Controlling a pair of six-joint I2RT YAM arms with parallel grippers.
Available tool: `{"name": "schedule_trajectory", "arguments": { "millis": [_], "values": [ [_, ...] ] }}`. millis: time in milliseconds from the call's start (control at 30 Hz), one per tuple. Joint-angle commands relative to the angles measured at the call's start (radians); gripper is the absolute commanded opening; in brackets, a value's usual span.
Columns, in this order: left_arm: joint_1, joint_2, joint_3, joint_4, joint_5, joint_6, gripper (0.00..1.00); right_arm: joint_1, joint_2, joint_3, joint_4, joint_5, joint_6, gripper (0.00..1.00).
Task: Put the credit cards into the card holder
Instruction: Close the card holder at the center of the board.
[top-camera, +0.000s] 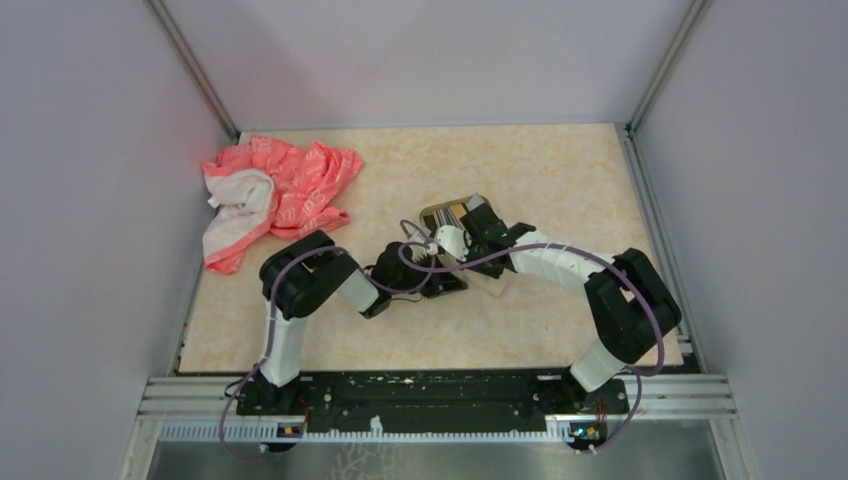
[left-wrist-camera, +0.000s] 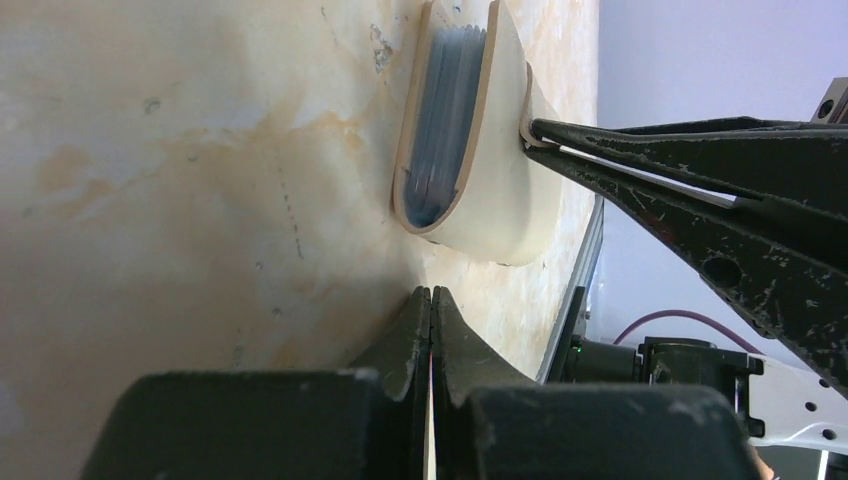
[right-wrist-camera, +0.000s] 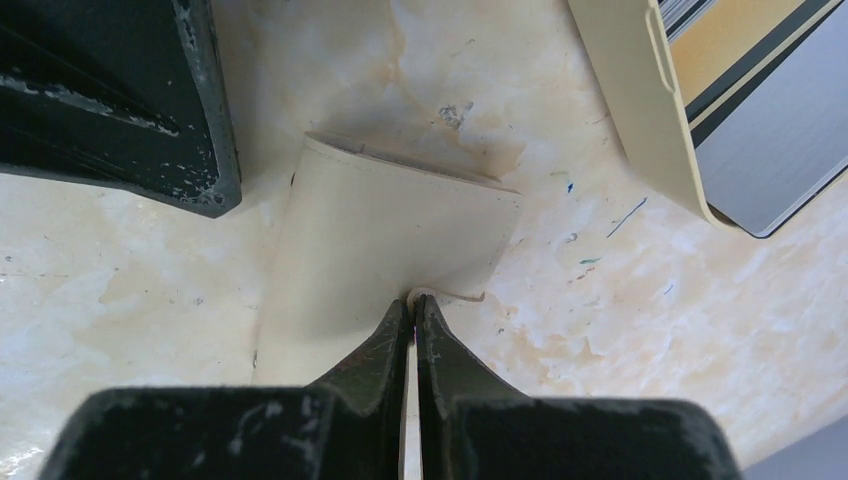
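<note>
Left gripper (left-wrist-camera: 431, 292): I see its two fingers pressed together with no gap; a thin pale line runs between them, and I cannot tell if something is pinched there
Right gripper (right-wrist-camera: 414, 300): closed tight on one edge of the cream pouch (left-wrist-camera: 500, 190); both wrist views show the tips biting a small fold of its rim
Cream pouch: a soft, curved sleeve that rests on the table (left-wrist-camera: 150, 200), its mouth open toward the left wrist camera
Clear plastic sleeves (left-wrist-camera: 445, 130): they are stacked inside the pouch, and only their edges show through the opening
Card box (right-wrist-camera: 640, 110): the shallow tin sits beyond the right gripper, at the upper right of its wrist view, apart from the pouch with a strip of bare table between them
Cards in the tin (right-wrist-camera: 770, 150): I see a grey one lying flat, with a yellow one and dark stripes beside it, the grey one's corner sticking out over the rim
Arms: from the top camera I see both reaching to the middle of the table, the grippers close to each other, just on the near side of the tin
Pink cloth (top-camera: 280, 190): crumpled at the far left of the table, well apart from both grippers
</note>
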Motion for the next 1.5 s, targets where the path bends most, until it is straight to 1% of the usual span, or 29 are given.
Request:
{"name": "schedule_trajectory", "arguments": {
  "millis": [0, 167, 233, 500, 733, 1100, 1233, 1467],
  "values": [
    [0.013, -0.028, -0.034, 0.012, 0.008, -0.009, 0.0, 0.028, 0.141, -0.161, -0.167, -0.109, 0.028, 0.0],
    [0.021, -0.056, -0.059, 0.026, 0.007, -0.012, 0.0, 0.024, 0.124, -0.167, -0.179, -0.135, 0.034, 0.0],
    [0.023, -0.074, -0.067, 0.025, 0.006, -0.009, 0.0, -0.006, 0.11, -0.151, -0.199, -0.202, 0.039, 0.0],
    [0.026, -0.116, -0.073, 0.001, 0.006, 0.0, 0.0, -0.124, 0.062, -0.139, -0.241, -0.301, 0.035, 0.0],
    [0.026, -0.139, -0.063, -0.033, 0.001, 0.01, 0.0, -0.149, 0.078, -0.148, -0.258, -0.327, 0.02, 0.0],
    [0.008, -0.095, 0.049, -0.078, 0.015, -0.002, 0.0, -0.218, 0.081, -0.177, -0.284, -0.403, -0.037, 0.0],
    [0.006, -0.084, 0.076, -0.094, 0.005, -0.007, 0.0, -0.261, 0.08, -0.172, -0.309, -0.451, -0.065, 0.0],
    [0.001, -0.027, 0.165, -0.164, -0.015, 0.002, 0.0, -0.288, 0.01, -0.175, -0.297, -0.486, -0.072, 0.0]
  ]
}}
